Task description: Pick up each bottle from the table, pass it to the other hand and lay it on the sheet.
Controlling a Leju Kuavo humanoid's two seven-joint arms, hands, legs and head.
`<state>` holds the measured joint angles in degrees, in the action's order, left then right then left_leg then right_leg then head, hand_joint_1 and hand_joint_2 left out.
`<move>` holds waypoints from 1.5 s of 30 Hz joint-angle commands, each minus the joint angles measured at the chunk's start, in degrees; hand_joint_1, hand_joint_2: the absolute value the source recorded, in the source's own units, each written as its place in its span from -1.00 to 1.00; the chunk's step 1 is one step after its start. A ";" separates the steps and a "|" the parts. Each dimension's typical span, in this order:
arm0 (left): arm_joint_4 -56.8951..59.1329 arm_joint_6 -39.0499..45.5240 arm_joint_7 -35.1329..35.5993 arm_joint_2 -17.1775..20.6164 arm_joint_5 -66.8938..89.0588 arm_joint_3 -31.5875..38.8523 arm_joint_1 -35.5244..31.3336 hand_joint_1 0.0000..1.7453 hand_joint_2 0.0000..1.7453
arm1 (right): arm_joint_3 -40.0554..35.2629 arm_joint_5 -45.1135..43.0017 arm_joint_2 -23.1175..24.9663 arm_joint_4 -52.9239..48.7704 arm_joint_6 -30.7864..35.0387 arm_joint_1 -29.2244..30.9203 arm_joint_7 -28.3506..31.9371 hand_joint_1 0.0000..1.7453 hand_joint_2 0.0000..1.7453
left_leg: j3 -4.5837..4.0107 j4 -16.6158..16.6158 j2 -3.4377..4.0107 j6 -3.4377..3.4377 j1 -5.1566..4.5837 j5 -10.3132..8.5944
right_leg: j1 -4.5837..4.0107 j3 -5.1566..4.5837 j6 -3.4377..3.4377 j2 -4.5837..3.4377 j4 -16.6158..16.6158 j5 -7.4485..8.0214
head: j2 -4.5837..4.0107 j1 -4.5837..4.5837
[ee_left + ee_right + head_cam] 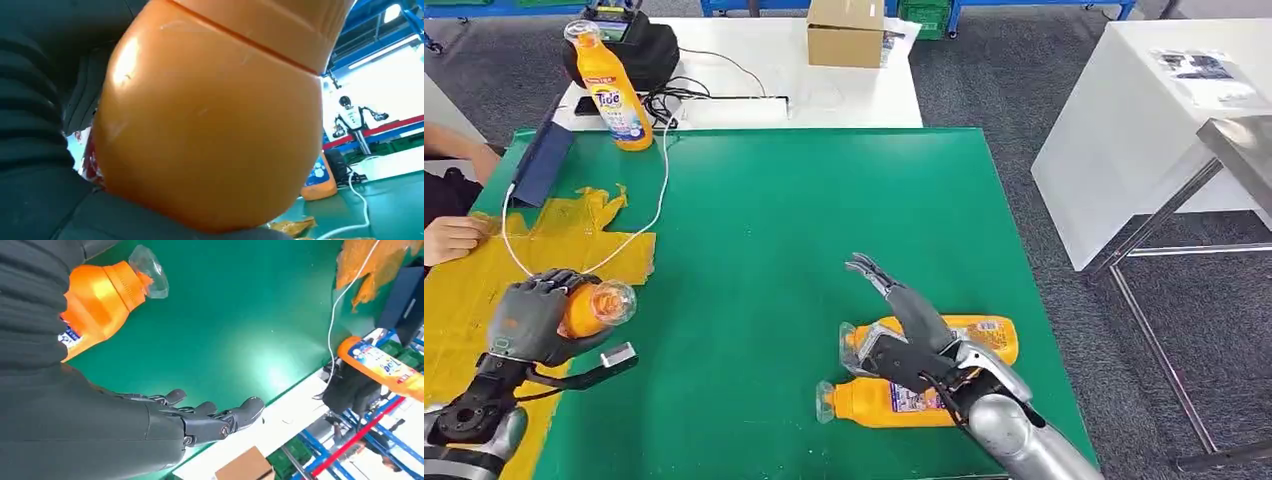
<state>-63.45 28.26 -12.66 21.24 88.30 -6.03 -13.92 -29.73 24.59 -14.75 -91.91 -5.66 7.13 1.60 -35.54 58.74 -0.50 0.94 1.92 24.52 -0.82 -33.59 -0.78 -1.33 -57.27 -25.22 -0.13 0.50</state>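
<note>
My left hand (532,318) grips an orange bottle (589,308) with a clear cap, held over the edge of the yellow sheet (464,290) at the table's left; that bottle's orange body (210,115) sits right in front of the left wrist camera. Two more orange bottles lie on the green table near the front right, one (979,333) farther and one (874,403) nearer. My right hand (904,305) hovers above them with its fingers (225,420) spread and nothing in it. One lying bottle (102,300) is beside the right hand. A fourth bottle (614,90) stands upright at the back left.
A person's hand (452,238) rests on the sheet at the left edge. A white cable (662,190) runs across the sheet. A dark blue flat case (542,162) lies at the back left. A black bag (629,50) and a cardboard box (844,30) stand on the white table behind.
</note>
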 commanded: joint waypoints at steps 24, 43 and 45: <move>31.86 -1.46 -3.34 2.05 -2.88 -16.55 -5.94 -1.00 -1.00 | -3.29 4.78 -32.12 -18.71 1.42 -22.33 -3.31 -1.00 1.00 | 1.09 -0.53 0.09 -0.22 -0.33 0.23 | 0.36 1.02 -0.22 -0.07 0.25 -0.06 | 0.00 -0.04; -2.70 -51.09 -20.34 -15.71 -72.40 17.55 -2.03 -1.00 -1.00 | -0.70 16.60 -17.46 0.18 -2.22 -11.14 -4.31 -1.00 1.00 | 0.99 -0.63 0.19 -0.18 -0.27 -0.11 | 0.27 0.74 -0.07 -0.08 0.28 0.12 | 0.00 -0.04; -2.72 -51.07 -20.33 -15.65 -72.43 17.61 -1.90 -1.00 -1.00 | -0.62 16.64 -17.53 0.15 -2.23 -11.34 -4.24 -1.00 1.00 | 1.05 -0.66 0.11 -0.19 -0.39 -0.11 | 0.36 0.76 -0.12 -0.04 0.25 0.10 | 0.00 -0.04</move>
<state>-61.08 -21.25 -33.88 10.25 17.02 4.90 -16.55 -31.10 40.96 -38.75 -101.48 -6.84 -8.83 -3.32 -34.63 58.23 -0.43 0.85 1.53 24.42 -0.44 -32.98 -0.86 -1.41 -57.18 -25.17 -0.13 0.46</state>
